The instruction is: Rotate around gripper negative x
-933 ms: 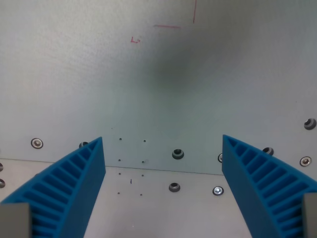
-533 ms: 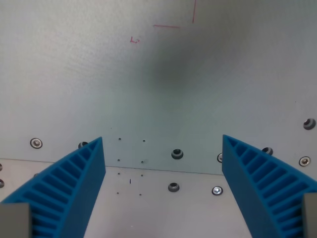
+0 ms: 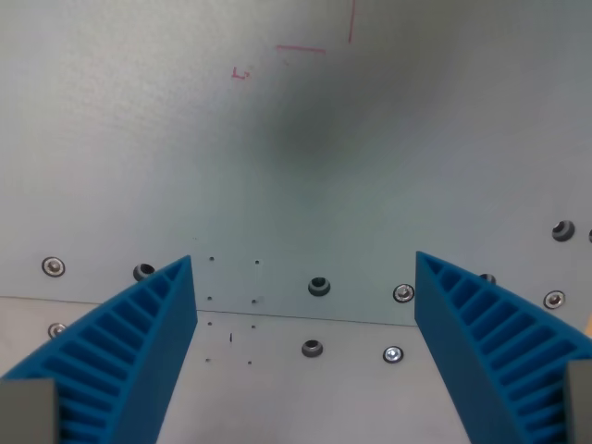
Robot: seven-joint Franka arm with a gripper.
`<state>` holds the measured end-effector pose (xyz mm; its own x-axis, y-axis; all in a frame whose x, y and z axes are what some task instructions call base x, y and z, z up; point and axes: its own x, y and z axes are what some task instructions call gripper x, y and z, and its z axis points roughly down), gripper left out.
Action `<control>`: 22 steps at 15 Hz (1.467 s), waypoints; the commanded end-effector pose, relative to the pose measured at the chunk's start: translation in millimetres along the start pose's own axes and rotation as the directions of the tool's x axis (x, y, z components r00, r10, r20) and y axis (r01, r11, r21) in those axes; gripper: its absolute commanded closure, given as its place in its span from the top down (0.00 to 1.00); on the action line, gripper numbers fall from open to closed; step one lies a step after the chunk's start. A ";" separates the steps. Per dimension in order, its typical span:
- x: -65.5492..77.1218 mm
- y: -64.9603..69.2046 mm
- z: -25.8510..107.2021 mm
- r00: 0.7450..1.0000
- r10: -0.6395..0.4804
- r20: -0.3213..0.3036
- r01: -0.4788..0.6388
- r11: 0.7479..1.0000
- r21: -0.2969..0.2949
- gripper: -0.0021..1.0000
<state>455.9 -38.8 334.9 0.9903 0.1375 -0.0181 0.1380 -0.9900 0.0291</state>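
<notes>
While the gripper (image 3: 305, 277) stood wide with nothing between its blue ribbed fingers (image 3: 139, 342), a grey panel (image 3: 296, 166) filled the frame — red marks (image 3: 301, 48) at the top, screws (image 3: 319, 285) lower down.

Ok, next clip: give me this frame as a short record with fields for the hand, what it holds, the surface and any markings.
view: wrist camera, looking down at a panel
hand: open, both blue ribbed fingers wide apart
held item: none, the gap between the fingers is bare
surface: pale grey panel with a seam running across the lower part
fasteners: screws and bolts in rows on either side of the seam
markings: thin red lines near the top edge
shadow: soft dark patch on the panel
</notes>
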 end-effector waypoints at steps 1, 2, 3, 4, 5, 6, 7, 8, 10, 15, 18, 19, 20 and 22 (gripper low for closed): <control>-0.2 -2.1 -2.8 1.000 0.010 -0.009 -0.011 0.989 -0.150 1.00; -0.2 -2.1 -2.8 1.000 0.010 -0.009 -0.012 0.987 -0.162 1.00; -0.2 -2.1 -2.8 1.000 0.010 -0.009 -0.012 0.985 -0.173 1.00; -0.2 -2.1 -2.8 1.000 0.010 -0.009 -0.012 0.983 -0.185 1.00; -0.2 -2.1 -2.8 1.000 0.010 -0.009 -0.012 0.981 -0.196 1.00; -0.2 -2.1 -2.8 1.000 0.010 -0.009 -0.012 0.978 -0.207 1.00; -0.2 -2.1 -2.8 1.000 0.010 -0.009 -0.012 0.976 -0.219 1.00; -0.2 -2.1 -2.8 1.000 0.010 -0.009 -0.012 0.973 -0.230 1.00; -0.2 -2.1 -2.8 1.000 0.010 -0.009 -0.012 0.967 -0.253 1.00; -0.2 -2.1 -2.8 1.000 0.010 -0.009 -0.013 0.951 -0.309 1.00; -0.2 -2.1 -2.8 1.000 0.010 -0.009 -0.013 0.940 -0.342 1.00; -0.2 -2.1 -2.8 1.000 0.010 -0.009 -0.013 0.936 -0.353 1.00; -0.2 -2.1 -2.8 1.000 0.010 -0.009 -0.013 0.931 -0.364 1.00; -0.2 -2.1 -2.8 1.000 0.010 -0.009 -0.013 0.923 -0.385 1.00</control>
<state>459.1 -39.0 338.0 0.9889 0.1445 -0.0358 0.1489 -0.9620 0.2289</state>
